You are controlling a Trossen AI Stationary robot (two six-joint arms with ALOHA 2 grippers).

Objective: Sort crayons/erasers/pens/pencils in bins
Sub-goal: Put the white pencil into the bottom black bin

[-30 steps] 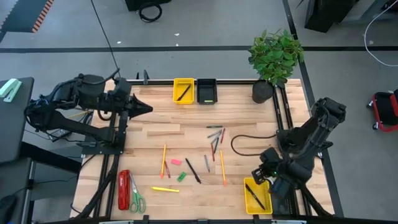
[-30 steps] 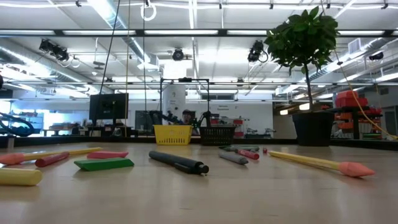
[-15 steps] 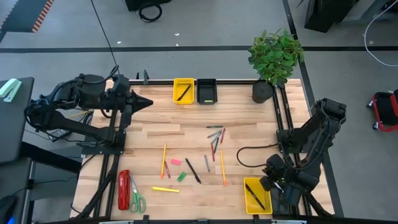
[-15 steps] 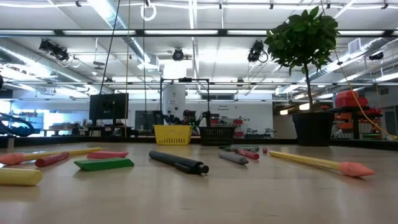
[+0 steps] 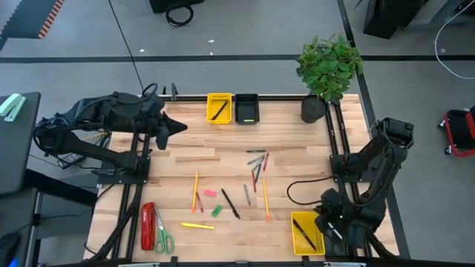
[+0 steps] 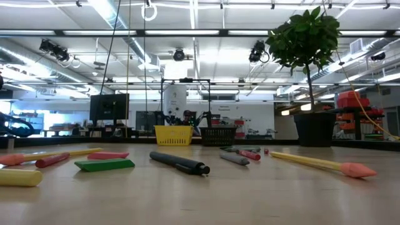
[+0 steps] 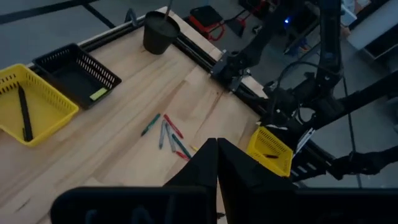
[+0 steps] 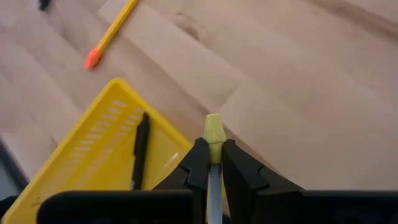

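While the right gripper (image 8: 211, 163) pinches a thin pencil with a pale yellow-green eraser tip (image 8: 213, 132) between its dark fingers, it hangs at the near right corner of the wooden table (image 5: 185, 159), beside the bright yellow plastic bin (image 5: 306, 232) that already holds a black pen (image 8: 139, 149). The left gripper (image 5: 175, 126) waits at the far left edge with its fingers pressed together on nothing. Loose items lie mid-table: orange pencils (image 5: 196, 188), a black pen (image 5: 229, 202), a small cluster of red, grey and green crayons (image 5: 257, 158), and pink (image 5: 209, 193) and green (image 5: 217, 211) erasers. At the far edge another yellow bin (image 5: 218, 107) holds a pen, and the black bin (image 5: 246, 108) beside it holds one small pale green item. The main risk, as I judge it, is sorting: dropped into the near yellow bin, the pencil would mix with the pen there. It also sits off to the bin's side, so an early release could send it rolling off the table edge. The fourth bin I cannot find in these views
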